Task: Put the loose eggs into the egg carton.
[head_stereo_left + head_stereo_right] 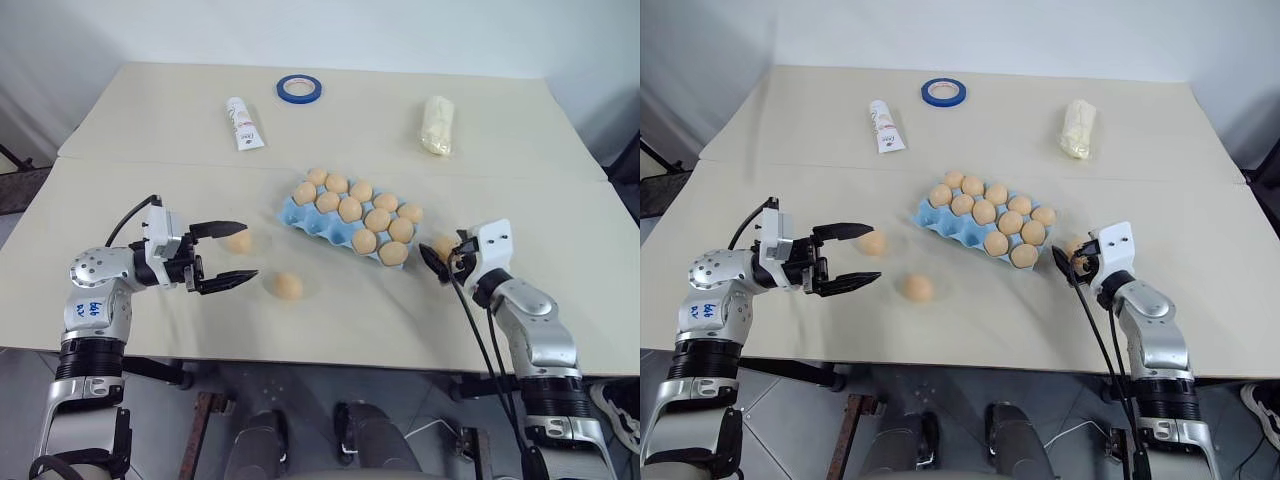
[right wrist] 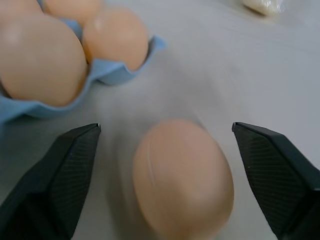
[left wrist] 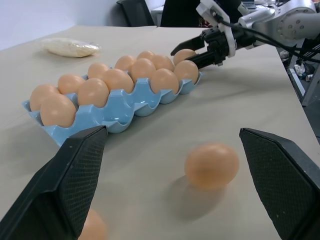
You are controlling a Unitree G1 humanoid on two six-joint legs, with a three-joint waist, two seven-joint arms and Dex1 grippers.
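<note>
Nearest to us, one loose egg [image 1: 288, 286] lies alone on the table [image 1: 150, 140], just right of our left gripper [image 1: 232, 254]. That gripper's fingers stand wide apart and hold nothing; a second egg [image 1: 238, 241] sits on the table by its upper fingertip, and we cannot tell whether they touch. On the other side, our right gripper [image 2: 165, 150] has its fingers spread to either side of a third egg [image 2: 182, 177], which rests on the table between them; the fingers are apart from the egg and not clamped on it. This egg lies just beside the carton's right end.

Between the two grippers and a little farther off sits the blue carton [image 1: 300, 219], set at a slant, with eggs in most of its cups; at least one cup at its near left end is bare. Beyond it, across the seam in the table, lie a white tube [image 1: 242, 123], a blue tape ring [image 1: 299, 88] and a pale wrapped bundle [image 1: 438, 124], all well apart from the carton.
</note>
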